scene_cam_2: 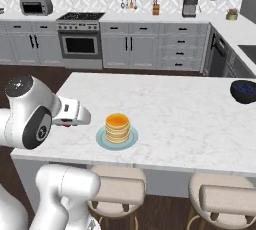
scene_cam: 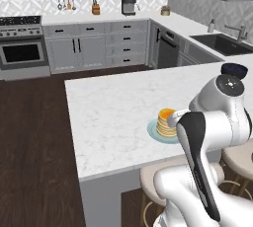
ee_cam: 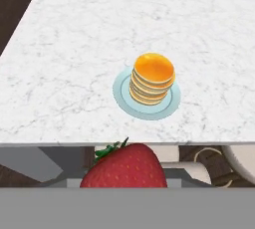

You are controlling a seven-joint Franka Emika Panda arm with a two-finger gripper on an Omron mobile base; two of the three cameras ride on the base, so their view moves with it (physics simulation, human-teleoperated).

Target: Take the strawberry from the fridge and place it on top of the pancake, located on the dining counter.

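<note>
A stack of tan-orange pancake [ee_cam: 152, 78] sits on a pale teal plate [ee_cam: 122, 96] near the front edge of the white marble dining counter [ee_cam: 64, 49]. At the bottom of the hand view a large red strawberry [ee_cam: 124, 166] with green leaves sits in my grip, short of the counter edge and a little left of the stack. From the right base camera, my gripper [scene_cam_2: 86, 119] hangs just left of the pancake [scene_cam_2: 117, 127], above the counter's front edge. In the left base view my arm hides part of the plate [scene_cam: 150, 131]. The fridge is out of view.
A dark blue bowl [scene_cam_2: 244, 91] rests at the counter's far right. Round tan stools [scene_cam_2: 117, 189] [scene_cam_2: 225, 199] stand under the front edge. Behind are the stove [scene_cam_2: 80, 39] and grey cabinets, with a sink [scene_cam: 222, 43] on the right wall counter.
</note>
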